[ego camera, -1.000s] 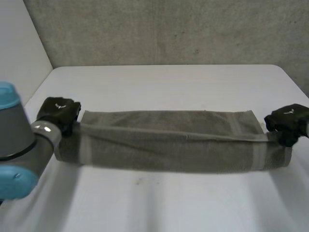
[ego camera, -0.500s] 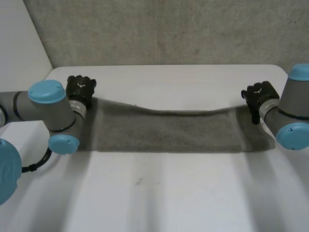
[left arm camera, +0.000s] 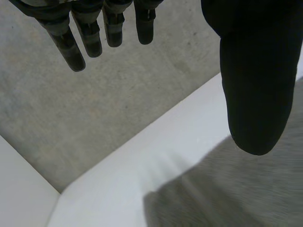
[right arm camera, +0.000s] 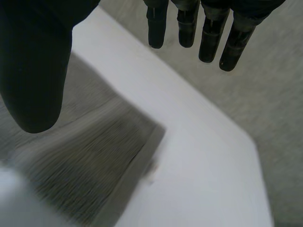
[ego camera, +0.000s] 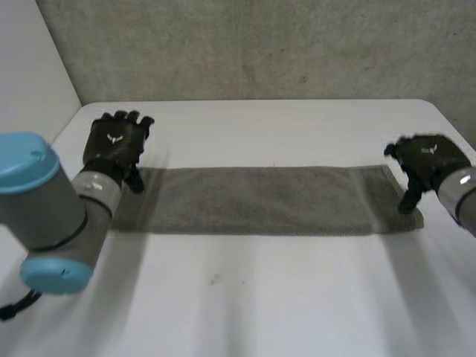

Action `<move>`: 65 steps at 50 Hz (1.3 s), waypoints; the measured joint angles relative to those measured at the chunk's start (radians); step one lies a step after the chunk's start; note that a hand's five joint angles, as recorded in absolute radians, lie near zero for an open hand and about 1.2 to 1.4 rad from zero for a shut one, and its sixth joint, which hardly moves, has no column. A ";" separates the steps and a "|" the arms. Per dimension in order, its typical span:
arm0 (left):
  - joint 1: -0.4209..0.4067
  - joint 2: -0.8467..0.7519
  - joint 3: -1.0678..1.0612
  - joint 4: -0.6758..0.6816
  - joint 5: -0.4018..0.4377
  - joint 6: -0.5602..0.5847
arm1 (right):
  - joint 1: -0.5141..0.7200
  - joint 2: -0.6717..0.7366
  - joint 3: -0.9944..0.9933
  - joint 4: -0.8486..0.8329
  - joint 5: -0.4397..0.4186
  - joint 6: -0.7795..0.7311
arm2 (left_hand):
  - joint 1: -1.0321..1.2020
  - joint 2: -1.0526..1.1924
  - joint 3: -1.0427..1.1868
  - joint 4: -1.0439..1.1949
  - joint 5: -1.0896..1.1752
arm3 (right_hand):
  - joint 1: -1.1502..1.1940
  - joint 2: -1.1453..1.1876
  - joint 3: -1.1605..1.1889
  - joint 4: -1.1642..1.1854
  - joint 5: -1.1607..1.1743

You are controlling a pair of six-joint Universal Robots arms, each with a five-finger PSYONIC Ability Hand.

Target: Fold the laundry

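White table (ego camera: pixel 260 297), concrete wall (ego camera: pixel 260 44) behind, plain white wall (ego camera: pixel 30 67) on the left side.

Left hand (ego camera: pixel 113 145): open, fingers (left arm camera: pixel 75 47) straight and slightly spread, thumb (left arm camera: pixel 255 94) held well apart from them, holding nothing. It sits over the far left corner of the towel (ego camera: pixel 260 199). In the left wrist view the cloth's corner area lies below the thumb, with bare table beyond it under the fingertips. Can't tell if the thumb tip grazes the cloth. Left arm (ego camera: pixel 52 208) comes in from the near left, grey with light-blue caps.

Right hand (ego camera: pixel 428 158): same story. It's open, fingers (right arm camera: pixel 208 38) straight, thumb (right arm camera: pixel 33 85) wide, holding nothing. It's at the towel's right end with the thumb pointing down at the short edge; contact not readable. The right wrist view has the towel's end corner below the thumb, a woven band (right arm camera: pixel 137 161) running along that short edge, and the table's far corner out past the fingertips.

Towel: grey, lying flat as a long narrow strip across the table from side to side, about mid-depth, long edges roughly parallel to the table's back edge. Its left end is by the left hand, its right end by the right hand. Surface looks smooth, and both ends rest on the table.
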 measured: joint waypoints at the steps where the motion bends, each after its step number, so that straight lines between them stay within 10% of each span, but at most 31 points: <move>1: -0.002 0.015 -0.025 0.004 0.000 -0.013 | -0.009 -0.005 0.023 -0.003 -0.010 -0.001 | 0.000 0.000 0.000 0.000 0.000 | 0.025 0.037 0.047 0.041 0.040; 24: 0.014 0.040 -0.173 0.106 -0.004 -0.158 | -0.121 0.157 0.115 -0.207 -0.116 -0.090 | 0.000 0.000 0.000 0.000 0.000 | 0.341 0.410 0.423 0.408 0.376; 30: 0.016 0.040 -0.175 0.105 -0.003 -0.156 | -0.129 0.179 0.102 -0.205 -0.114 -0.095 | 0.000 0.000 0.000 0.000 0.000 | 0.715 0.860 0.856 0.845 0.798; 49: 0.014 0.049 -0.176 0.104 -0.009 -0.156 | -0.335 0.149 -0.047 -0.213 0.063 -0.215 | 0.000 -0.001 0.000 0.000 0.000 | 0.727 0.917 0.933 0.928 0.884; 55: 0.016 0.050 -0.176 0.104 -0.009 -0.156 | -0.257 0.084 -0.059 -0.228 0.036 -0.150 | 0.000 -0.001 0.000 0.000 0.000 | 0.727 0.917 0.933 0.928 0.884; 65: 0.015 0.051 -0.176 0.104 -0.010 -0.156 | 0.228 0.026 -0.143 -0.247 -0.123 -0.004 | 0.000 -0.001 0.000 0.000 0.000 | 0.750 0.918 0.939 0.932 0.899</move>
